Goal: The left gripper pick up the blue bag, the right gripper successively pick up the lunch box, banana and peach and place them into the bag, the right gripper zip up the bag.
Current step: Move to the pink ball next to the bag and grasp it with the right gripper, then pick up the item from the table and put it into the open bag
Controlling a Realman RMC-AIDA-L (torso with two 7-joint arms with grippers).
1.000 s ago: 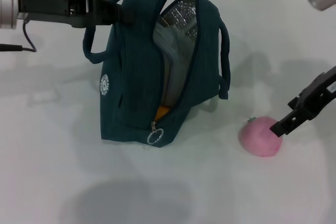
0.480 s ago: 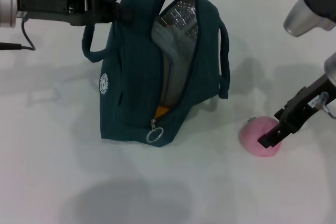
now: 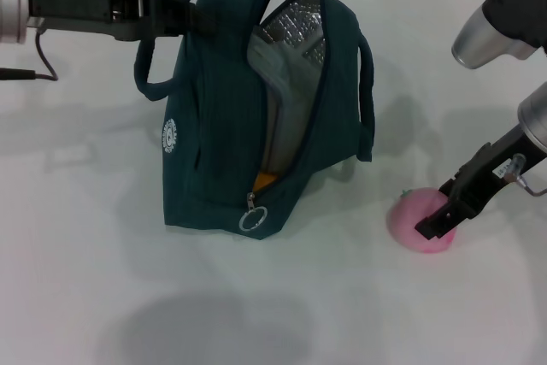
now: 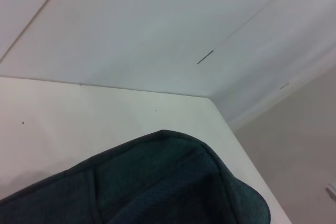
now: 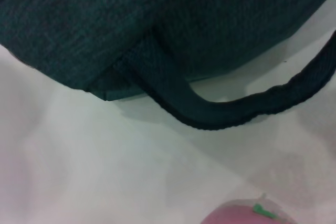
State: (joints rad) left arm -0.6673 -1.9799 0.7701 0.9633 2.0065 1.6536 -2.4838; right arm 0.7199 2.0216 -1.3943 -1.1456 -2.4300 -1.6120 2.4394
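Observation:
The blue bag (image 3: 214, 126) stands upright at mid-table with its zip open, showing silver lining. My left gripper (image 3: 195, 19) reaches in from the left and is shut on the bag's top by the near handle; the bag's top (image 4: 157, 182) also fills the lower part of the left wrist view. An orange bit of the banana (image 3: 265, 180) shows low in the opening. A pale grey panel stands inside; I cannot tell if it is the lunch box. The peach (image 3: 410, 215) lies on the table right of the bag. My right gripper (image 3: 434, 224) is down on its right side, touching it.
The ring zip-pull (image 3: 252, 220) hangs at the bag's lower front corner. One loop handle (image 5: 210, 114) droops on the side facing the peach (image 5: 241, 214). A cable (image 3: 34, 66) hangs at the far left from my left arm.
My right gripper has moved down and left onto the peach. The peach, the bag and the left arm have stayed where they were.

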